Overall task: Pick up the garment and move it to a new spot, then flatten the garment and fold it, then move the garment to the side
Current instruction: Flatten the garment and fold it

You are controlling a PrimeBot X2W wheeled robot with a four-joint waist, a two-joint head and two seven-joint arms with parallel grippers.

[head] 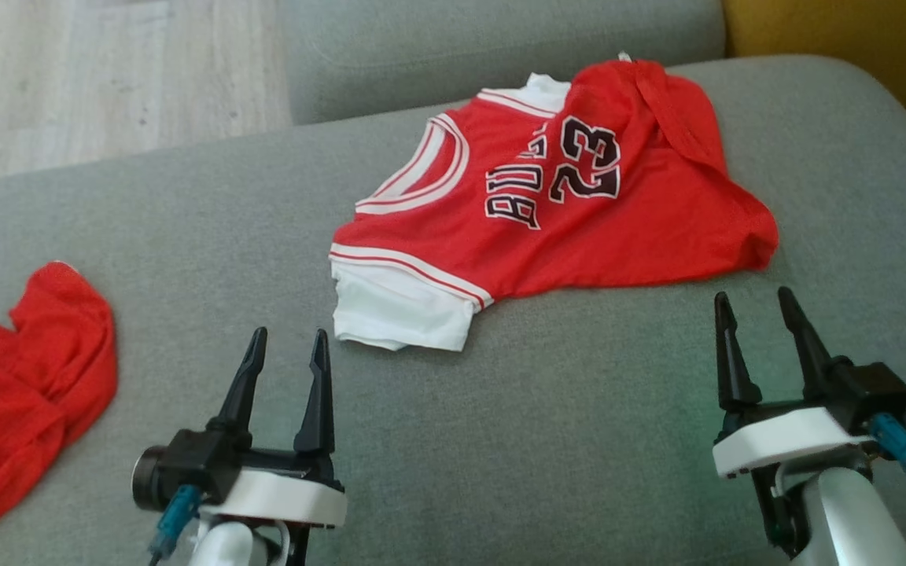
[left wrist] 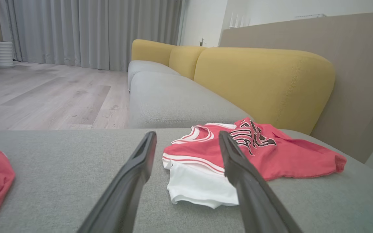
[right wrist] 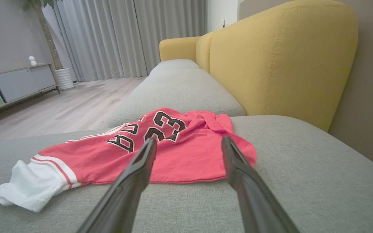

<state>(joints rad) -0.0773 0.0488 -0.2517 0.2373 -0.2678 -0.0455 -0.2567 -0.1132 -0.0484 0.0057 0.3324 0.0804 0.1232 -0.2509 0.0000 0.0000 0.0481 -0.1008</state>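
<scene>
Likely dealing with a light, floppy jersey (head: 555,212): thin red fabric, no stiffness, bound to sag and bunch once lifted. Not fragile, maybe a bit slick on the grey cushion (head: 579,409). Best pinched at two edges, judging by the layout: white sleeve (head: 398,310) for the left gripper (head: 289,333), bottom hem (head: 657,271) for the right gripper (head: 753,295). Both with fingers spread wide, holding nothing, parked short of the cloth. Lying crumpled ahead of both: sleeve just ahead and slightly right of the left one, hem just ahead of the right one, no contact. Also spotted well off to the left of the left gripper: second red cloth (head: 20,377), apart from everything.
</scene>
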